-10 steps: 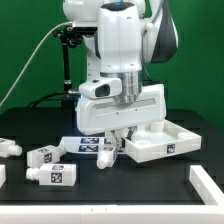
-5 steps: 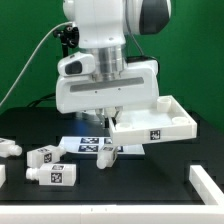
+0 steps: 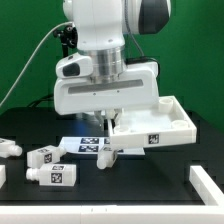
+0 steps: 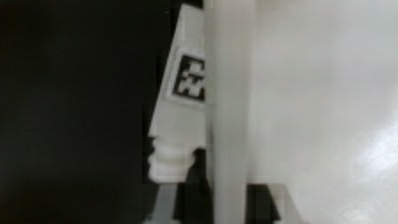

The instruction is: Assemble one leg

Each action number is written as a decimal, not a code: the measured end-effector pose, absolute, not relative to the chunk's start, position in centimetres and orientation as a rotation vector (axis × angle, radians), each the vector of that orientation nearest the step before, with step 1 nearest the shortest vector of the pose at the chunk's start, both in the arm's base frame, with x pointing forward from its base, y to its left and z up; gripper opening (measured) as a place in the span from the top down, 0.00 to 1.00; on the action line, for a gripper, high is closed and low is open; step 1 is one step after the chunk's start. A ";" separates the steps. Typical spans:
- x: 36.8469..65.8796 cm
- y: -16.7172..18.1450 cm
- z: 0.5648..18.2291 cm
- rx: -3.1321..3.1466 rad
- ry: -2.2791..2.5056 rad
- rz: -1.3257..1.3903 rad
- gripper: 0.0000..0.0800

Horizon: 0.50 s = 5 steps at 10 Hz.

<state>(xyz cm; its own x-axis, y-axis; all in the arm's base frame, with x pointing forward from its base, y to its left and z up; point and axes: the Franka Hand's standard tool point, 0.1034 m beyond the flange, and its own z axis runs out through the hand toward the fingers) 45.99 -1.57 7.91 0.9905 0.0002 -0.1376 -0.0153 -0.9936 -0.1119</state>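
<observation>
My gripper (image 3: 109,119) is shut on the rim of the large white tray-shaped part (image 3: 155,125) and holds it tilted above the table. In the wrist view the rim runs between my two dark fingertips (image 4: 267,205), with my gripper (image 4: 230,205) closed around it and a tag on the leg below. Several legs lie on the table: one (image 3: 105,156) just below the gripper, two (image 3: 47,155) (image 3: 56,176) at the exterior view's left, and another (image 3: 8,147) at the far left edge.
The marker board (image 3: 84,145) lies flat under the arm, beside the nearest leg. A white bracket (image 3: 205,183) stands at the front on the exterior view's right, another white piece (image 3: 2,176) at the left edge. Green backdrop behind.
Over the last second the arm rose and lifted the tray-shaped part off the table. In the last half second the arm kept moving the part.
</observation>
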 end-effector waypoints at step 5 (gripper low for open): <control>49.9 -3.1 5.6 -3.008 0.063 0.343 0.93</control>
